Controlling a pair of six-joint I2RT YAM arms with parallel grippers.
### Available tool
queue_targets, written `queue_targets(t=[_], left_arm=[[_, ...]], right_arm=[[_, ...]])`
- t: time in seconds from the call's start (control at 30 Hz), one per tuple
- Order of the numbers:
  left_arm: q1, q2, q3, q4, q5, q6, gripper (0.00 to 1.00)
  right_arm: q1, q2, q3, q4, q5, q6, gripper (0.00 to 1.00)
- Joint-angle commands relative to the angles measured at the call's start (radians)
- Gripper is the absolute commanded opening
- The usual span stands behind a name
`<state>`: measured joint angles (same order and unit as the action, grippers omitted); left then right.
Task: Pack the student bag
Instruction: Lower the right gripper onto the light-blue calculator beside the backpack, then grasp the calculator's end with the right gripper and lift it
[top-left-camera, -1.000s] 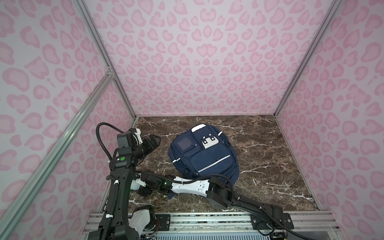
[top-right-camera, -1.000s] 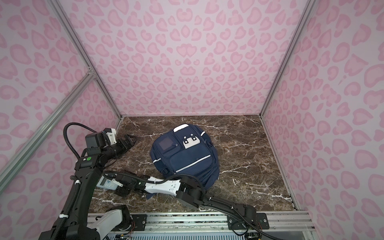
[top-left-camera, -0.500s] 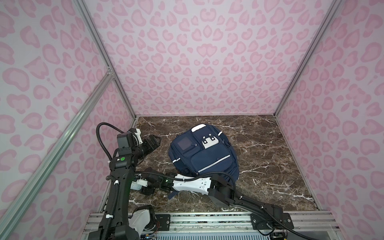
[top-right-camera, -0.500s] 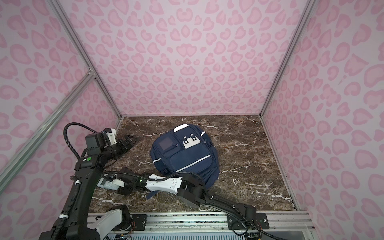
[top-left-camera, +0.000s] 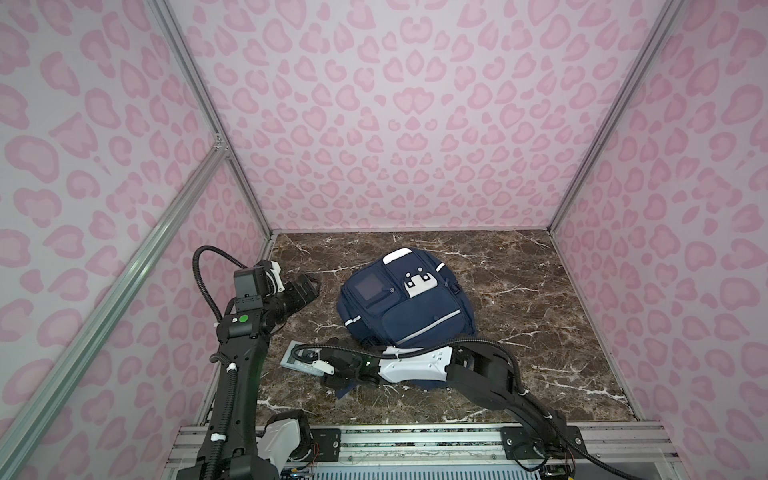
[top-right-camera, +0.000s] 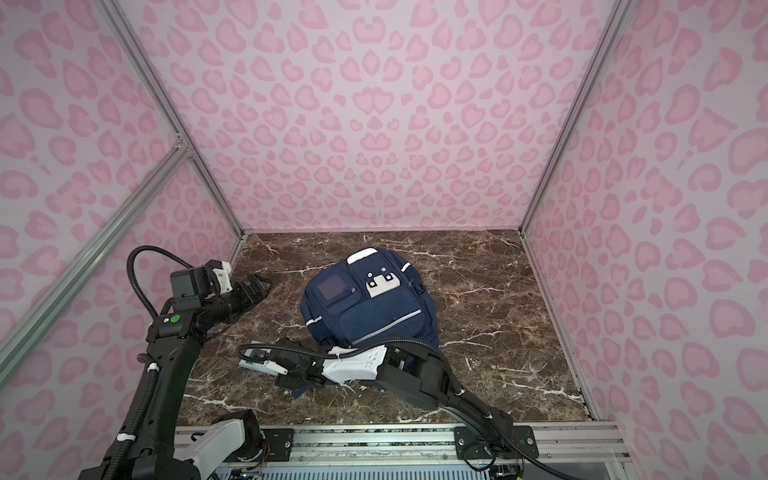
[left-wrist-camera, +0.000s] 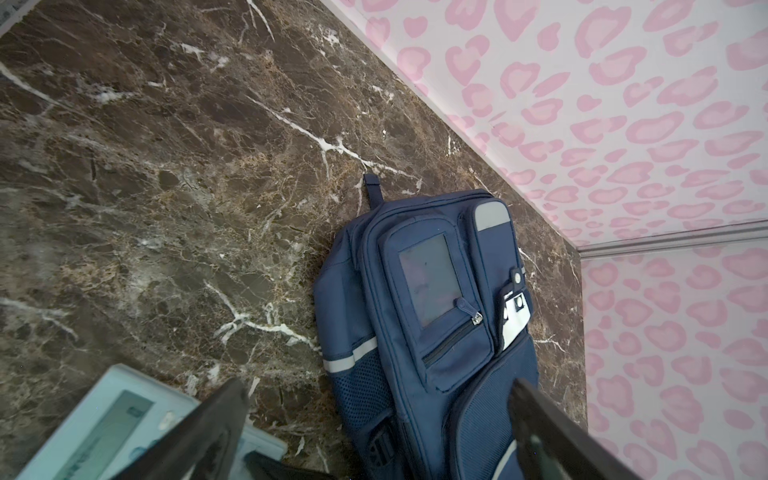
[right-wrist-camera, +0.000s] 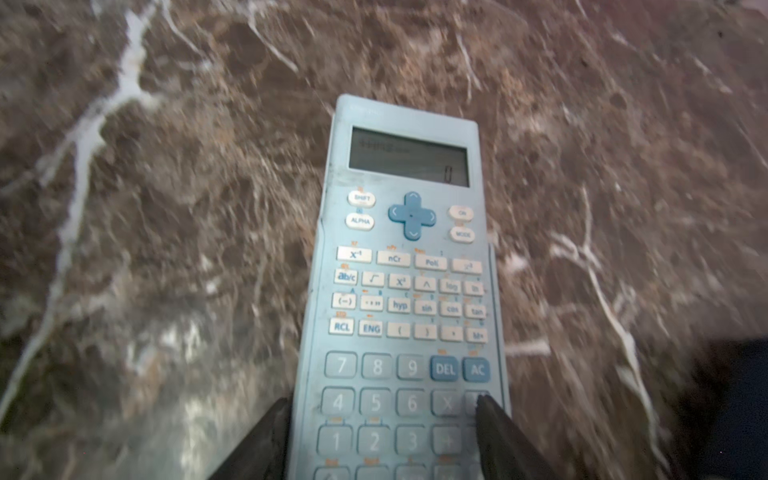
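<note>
The student bag (top-left-camera: 405, 309) lies flat in the middle of the bench (top-left-camera: 540, 332); bare marble runs open along the right edge and back corners. By the left edge the left gripper (left-wrist-camera: 376, 382) hovers, spread wide. The right arm (top-left-camera: 478, 374) reaches low across the front, its right gripper (right-wrist-camera: 382, 401) pinching a calculator (right-wrist-camera: 409, 266) by its long edges.

Our left gripper (top-left-camera: 311, 286) hangs wide open, its arm raised, elbow bent. Our right gripper (right-wrist-camera: 382, 409), arm stretched low across, pinches the calculator (right-wrist-camera: 409, 266) between its jaws.
</note>
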<state>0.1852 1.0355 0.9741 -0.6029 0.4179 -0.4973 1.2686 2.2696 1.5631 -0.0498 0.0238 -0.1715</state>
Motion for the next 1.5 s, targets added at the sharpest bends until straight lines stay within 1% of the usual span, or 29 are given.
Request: queue_targets(t=[0.0,0.07,0.1,0.17,0.2,0.23,0.33,0.43,0.5,0.6,0.83,1.07,1.23,1.33,1.47], left_arm=[[0.002,-0.006,-0.020,-0.016,0.004,0.021,0.99],[0.001,-0.011,-0.040,0.006,0.024,0.009,0.99],[0.001,-0.014,-0.048,0.013,0.033,0.004,0.99],[-0.005,-0.018,-0.059,0.029,0.041,-0.010,1.00],[-0.011,-0.020,-0.066,0.039,0.041,-0.015,1.00],[-0.020,-0.022,-0.070,0.047,0.039,-0.021,1.00],[-0.039,-0.020,-0.079,0.062,0.040,-0.030,1.00],[-0.050,-0.024,-0.090,0.070,0.046,-0.032,1.00],[-0.050,-0.030,-0.094,0.071,0.047,-0.029,1.00],[-0.050,-0.034,-0.094,0.070,0.049,-0.025,0.99],[-0.050,-0.028,-0.104,0.086,0.065,-0.024,0.99],[-0.050,-0.031,-0.115,0.094,0.071,-0.024,0.99],[-0.050,-0.033,-0.123,0.102,0.074,-0.028,0.99],[-0.050,-0.034,-0.121,0.103,0.074,-0.029,0.99],[-0.049,-0.040,-0.127,0.106,0.071,-0.029,0.99]], right_arm=[[-0.003,-0.074,-0.162,-0.098,0.050,0.068,0.72],[-0.002,-0.136,-0.253,-0.086,0.054,0.092,0.75],[-0.002,-0.167,-0.289,-0.087,0.056,0.102,0.79],[-0.002,-0.207,-0.323,-0.097,0.061,0.122,0.88],[-0.004,-0.222,-0.326,-0.103,0.062,0.125,0.96],[-0.007,-0.228,-0.323,-0.107,0.064,0.123,1.00],[-0.029,-0.226,-0.279,-0.129,0.050,0.115,1.00],[-0.063,-0.249,-0.243,-0.124,-0.023,0.099,1.00],[-0.083,-0.264,-0.200,-0.152,-0.078,0.096,1.00],[-0.099,-0.266,-0.169,-0.157,-0.109,0.084,1.00],[-0.116,-0.129,0.010,-0.238,-0.110,0.071,1.00],[-0.125,0.014,0.162,-0.340,-0.073,0.067,1.00],[-0.124,0.064,0.201,-0.365,-0.065,0.068,1.00],[-0.113,0.073,0.210,-0.388,-0.085,0.066,1.00],[-0.108,0.039,0.159,-0.368,-0.127,0.077,1.00]])
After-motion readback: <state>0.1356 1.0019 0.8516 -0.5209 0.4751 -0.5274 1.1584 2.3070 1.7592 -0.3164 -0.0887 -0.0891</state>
